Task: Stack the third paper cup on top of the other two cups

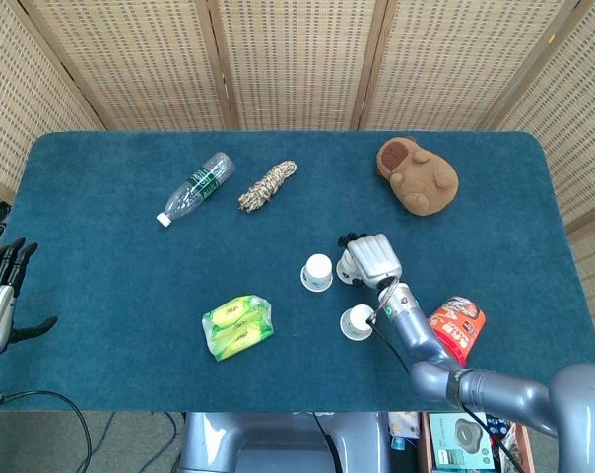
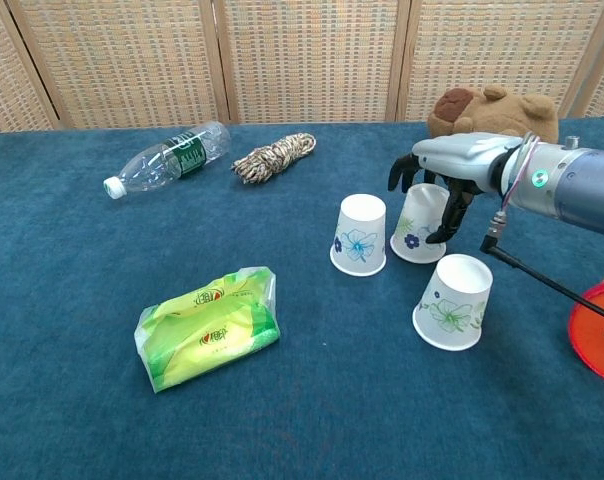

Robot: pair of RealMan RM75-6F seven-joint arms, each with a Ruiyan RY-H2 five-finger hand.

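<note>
Three white paper cups with blue flower prints stand upside down on the blue cloth. One cup [image 2: 360,234] [image 1: 317,273] is just right of centre. A second cup [image 2: 453,302] [image 1: 358,321] stands nearer the front. My right hand [image 2: 452,170] [image 1: 368,261] reaches over the third cup [image 2: 420,223] from above and has its fingers open around it. This cup is right beside the left one, and I cannot tell whether it rests on the cloth. At the table's left edge my left hand [image 1: 2,296] holds nothing, its fingers apart.
A plastic bottle [image 1: 196,187] and a rope bundle [image 1: 268,184] lie at the back left. A brown plush toy [image 1: 418,175] sits at the back right. A green packet [image 1: 237,326] lies front left. A red can [image 1: 455,325] lies by my right forearm.
</note>
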